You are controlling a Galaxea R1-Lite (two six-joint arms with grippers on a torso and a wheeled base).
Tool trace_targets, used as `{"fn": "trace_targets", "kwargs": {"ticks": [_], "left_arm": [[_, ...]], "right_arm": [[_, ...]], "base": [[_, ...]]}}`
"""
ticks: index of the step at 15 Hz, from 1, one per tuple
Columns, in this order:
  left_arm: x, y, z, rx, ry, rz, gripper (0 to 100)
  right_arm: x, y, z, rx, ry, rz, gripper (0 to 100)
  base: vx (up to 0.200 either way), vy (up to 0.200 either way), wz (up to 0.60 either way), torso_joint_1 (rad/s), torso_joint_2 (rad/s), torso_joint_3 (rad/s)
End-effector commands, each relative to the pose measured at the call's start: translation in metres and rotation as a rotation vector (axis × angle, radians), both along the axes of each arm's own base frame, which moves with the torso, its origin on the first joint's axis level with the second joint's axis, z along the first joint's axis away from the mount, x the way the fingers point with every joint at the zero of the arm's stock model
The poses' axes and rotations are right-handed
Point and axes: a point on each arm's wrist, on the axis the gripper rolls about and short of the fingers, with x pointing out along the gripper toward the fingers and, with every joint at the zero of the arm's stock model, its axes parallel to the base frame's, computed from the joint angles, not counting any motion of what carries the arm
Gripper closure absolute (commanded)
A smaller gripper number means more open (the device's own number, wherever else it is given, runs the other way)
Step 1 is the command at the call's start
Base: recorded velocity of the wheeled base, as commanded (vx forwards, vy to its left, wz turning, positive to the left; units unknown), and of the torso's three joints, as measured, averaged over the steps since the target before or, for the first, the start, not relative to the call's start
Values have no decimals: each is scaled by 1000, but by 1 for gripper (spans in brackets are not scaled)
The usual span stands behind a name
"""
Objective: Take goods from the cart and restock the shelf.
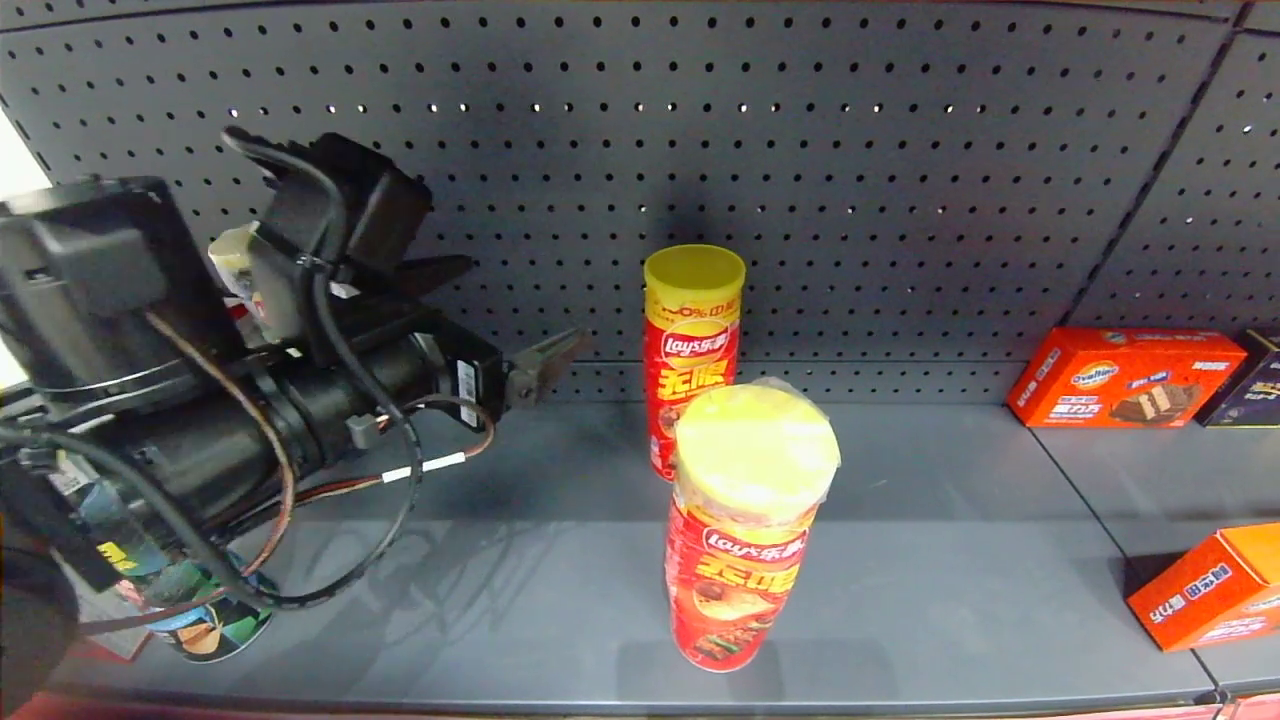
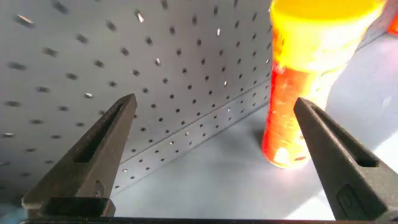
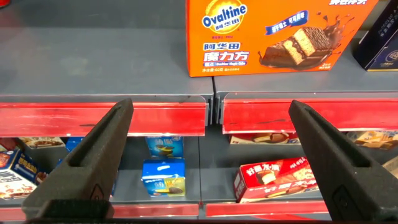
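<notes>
two red chip cans with yellow lids are standing upright on the grey shelf [image 1: 950, 560], one behind the other. the front can [image 1: 750, 520] is sitting near the front edge of the shelf, with clear film showing over its lid. the back can [image 1: 692, 350] is standing close to the pegboard wall [image 1: 900, 150], and i cannot tell whether the two cans are touching.

the left jaws are hanging above the shelf to the left of the back can, near it but apart from it. they are spread wide and gripping nothing. from the left wrist a red can [image 2: 292, 106] is showing beyond the spread jaws, close to the foot of the pegboard.

half hidden under the left arm, a dark can [image 1: 210, 625] with a green and blue label is showing at the front left. on the next shelf bay to the right, an orange box [image 1: 1125, 375] is lying at the back, with a dark box [image 1: 1245, 390] just beside it. a second orange box [image 1: 1205, 600] is lying nearer the front edge.

the right jaws are also spread wide and empty, facing the shelf front. beyond them a large orange box [image 3: 273, 37] is resting above the red price rails [image 3: 155, 118]. on the lower shelf, blue cartons [image 3: 163, 177] and a red carton [image 3: 273, 180] are sitting.
</notes>
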Motion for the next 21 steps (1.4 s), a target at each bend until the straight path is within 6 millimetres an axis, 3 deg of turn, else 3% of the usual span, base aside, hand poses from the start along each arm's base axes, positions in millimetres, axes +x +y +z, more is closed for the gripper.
{"fn": "trace_targets", "kwargs": {"ticks": [1, 7, 11, 12, 14, 17, 20, 21], "left_arm": [[-32, 17, 11, -37, -49, -9, 0], [-121, 47, 10, -135, -122, -175, 0], [-188, 105, -13, -103, -147, -97, 0], [-206, 120, -33, -104, -163, -21, 0], [-214, 126, -53, -96, -166, 88, 0], [-236, 132, -93, -99, -226, 399, 0], [-247, 128, -133, -120, -238, 425, 0], [-249, 127, -138, -115, -222, 400, 0]], "right_arm": [[0, 0, 0, -1, 0, -1, 0], [0, 0, 0, -1, 0, -1, 0], [0, 0, 0, -1, 0, -1, 0], [0, 0, 0, -1, 0, -1, 0], [0, 0, 0, -1, 0, -1, 0], [0, 0, 0, -1, 0, -1, 0], [0, 0, 0, -1, 0, -1, 0], [0, 0, 0, -1, 0, -1, 0]], "base": [[0, 0, 0, 0, 0, 0], [0, 0, 0, 0, 0, 0], [0, 0, 0, 0, 0, 0], [0, 0, 0, 0, 0, 0], [0, 0, 0, 0, 0, 0], [0, 0, 0, 0, 0, 0], [0, 0, 0, 0, 0, 0], [0, 0, 0, 0, 0, 0]]}}
